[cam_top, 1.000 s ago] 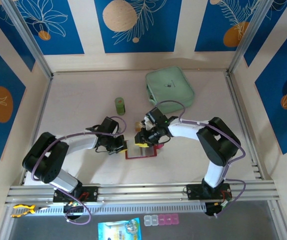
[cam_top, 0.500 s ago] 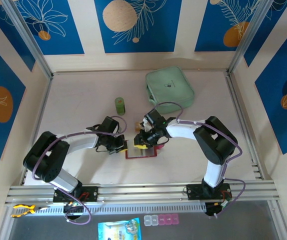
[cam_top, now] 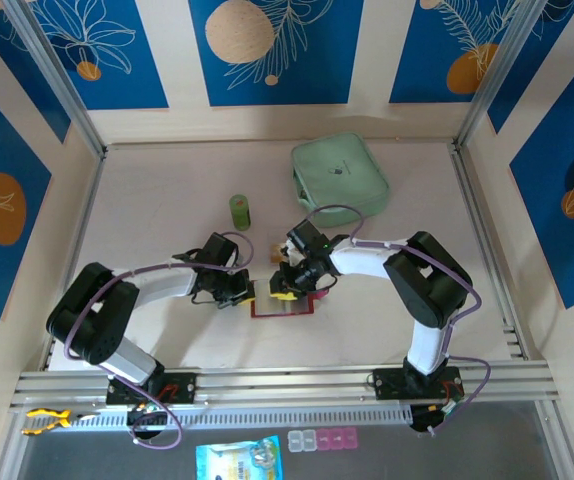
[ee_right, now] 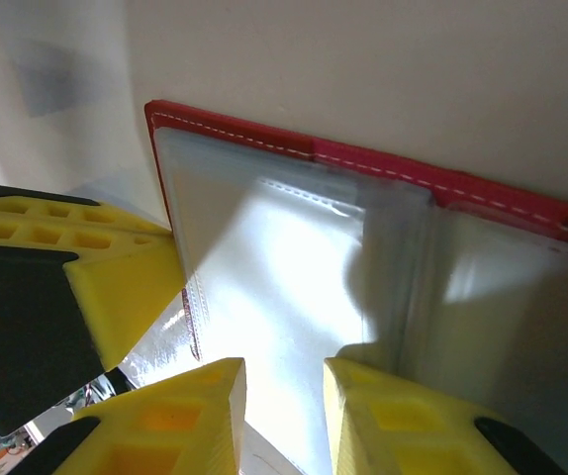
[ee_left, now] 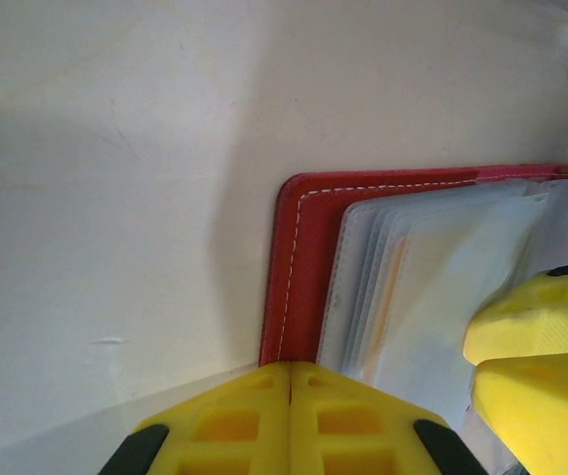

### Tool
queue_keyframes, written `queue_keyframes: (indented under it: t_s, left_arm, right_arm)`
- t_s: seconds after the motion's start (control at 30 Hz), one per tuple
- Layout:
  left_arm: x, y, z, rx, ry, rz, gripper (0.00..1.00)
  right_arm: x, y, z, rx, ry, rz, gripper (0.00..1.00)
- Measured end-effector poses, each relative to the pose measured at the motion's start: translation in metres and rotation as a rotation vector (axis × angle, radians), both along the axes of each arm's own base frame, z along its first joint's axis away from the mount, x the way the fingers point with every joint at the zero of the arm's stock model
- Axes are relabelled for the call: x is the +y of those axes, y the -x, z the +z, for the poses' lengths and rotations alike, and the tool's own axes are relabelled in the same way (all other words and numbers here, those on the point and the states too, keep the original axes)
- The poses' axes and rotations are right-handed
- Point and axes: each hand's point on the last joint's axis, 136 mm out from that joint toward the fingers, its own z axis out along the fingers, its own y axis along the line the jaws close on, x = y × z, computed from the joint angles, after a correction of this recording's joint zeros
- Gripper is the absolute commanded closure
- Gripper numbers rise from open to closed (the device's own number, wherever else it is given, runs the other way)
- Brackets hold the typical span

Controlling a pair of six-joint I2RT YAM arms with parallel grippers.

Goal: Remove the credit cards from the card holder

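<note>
Top external view, from the left: the left gripper sits low on the table at the left edge of the card holder. In the left wrist view its fingers are pressed together, with no gap at the seam and nothing between them. The tips bear on the left edge of the red cover, most likely to pin the open booklet flat so it cannot slide or fold while the other arm works. The holder lies open at the middle of the table between the two grippers, with its clear sleeves fanned upward. In the right wrist view the right gripper stands over a sleeve page with its fingers a narrow gap apart. Nothing is visibly clamped between them, and it looks placed to nip a card edge or lift a leaf. The count is two grippers, one holder and roughly four or five sleeve edges in the left wrist view. Only one thin orange strip shows inside the sleeves, probably a credit card not yet drawn out. How many cards are inside cannot be told. Beyond the arms stand one green cylinder and, further right, one mint pouch, both well apart from the work.
</note>
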Motion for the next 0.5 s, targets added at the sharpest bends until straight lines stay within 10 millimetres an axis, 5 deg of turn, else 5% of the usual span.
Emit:
queue_keyframes:
  t_s: [0.5]
  left_arm:
    - [0.001, 0.001, 0.000, 0.003, -0.005, -0.005, 0.95]
  right_arm:
    - [-0.014, 0.000, -0.001, -0.019, 0.042, -0.028, 0.72]
